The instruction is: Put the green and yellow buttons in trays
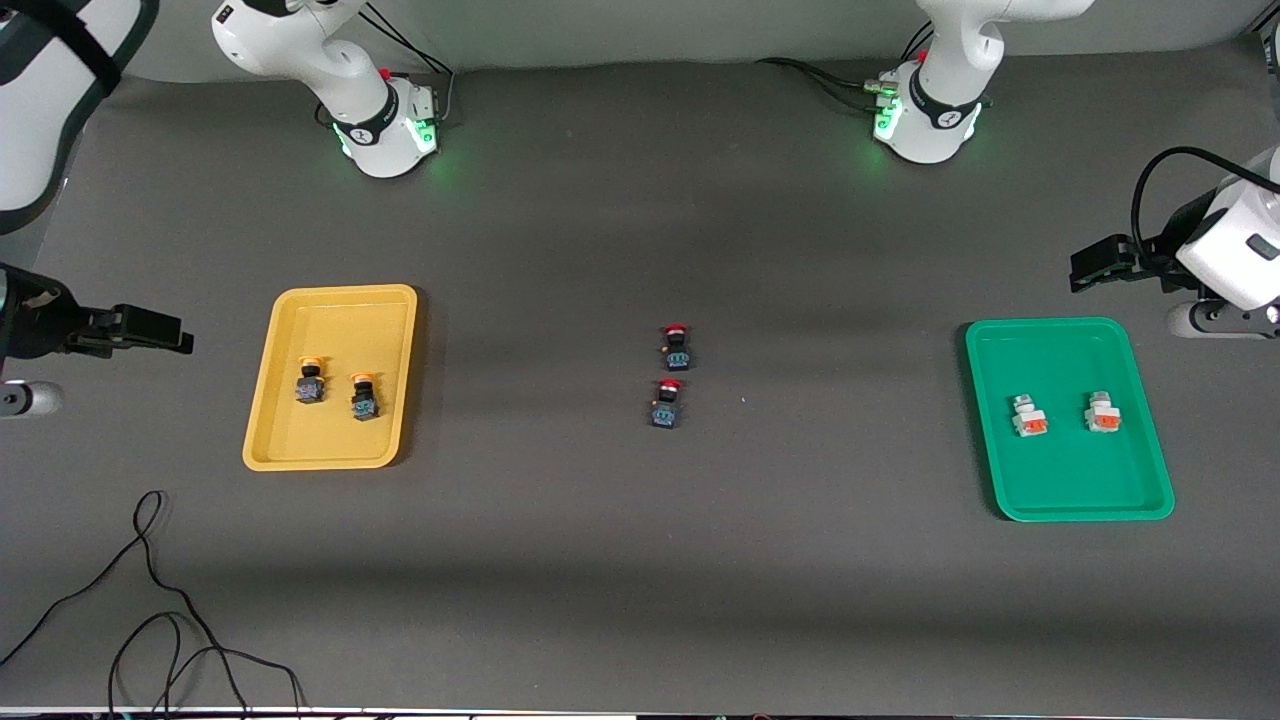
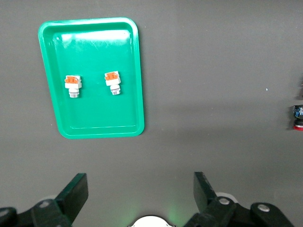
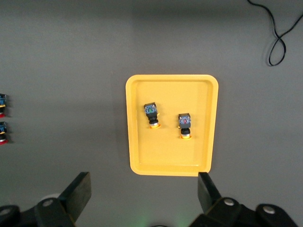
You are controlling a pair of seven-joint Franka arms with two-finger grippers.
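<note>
Yellow tray (image 1: pixel 290 440) held both yellow-capped buttons (image 1: pixel 311 380); green tray (image 1: pixel 1060 500) held both grey-white buttons (image 1: pixel 1029 416).
Each pair lay side by side, apart, inside its tray's rim. Two red-capped buttons (image 1: pixel 676 346) sat mid-table between the trays, well apart from both. Left gripper (image 2: pixel 139 196) hung above the table beside the green tray, jaws wide, nothing held. Right gripper (image 3: pixel 144 191) hung likewise beside the yellow tray, jaws wide, nothing held.

1. I see a dark grey tabletop (image 1: pixel 600 550).
2. On it: yellow tray (image 1: pixel 290 440) toward the right arm's end, green tray (image 1: pixel 1080 500) toward the left arm's.
3. Between them, two red-capped buttons (image 1: pixel 671 375); black cable (image 1: pixel 150 620) nearest the front camera.
</note>
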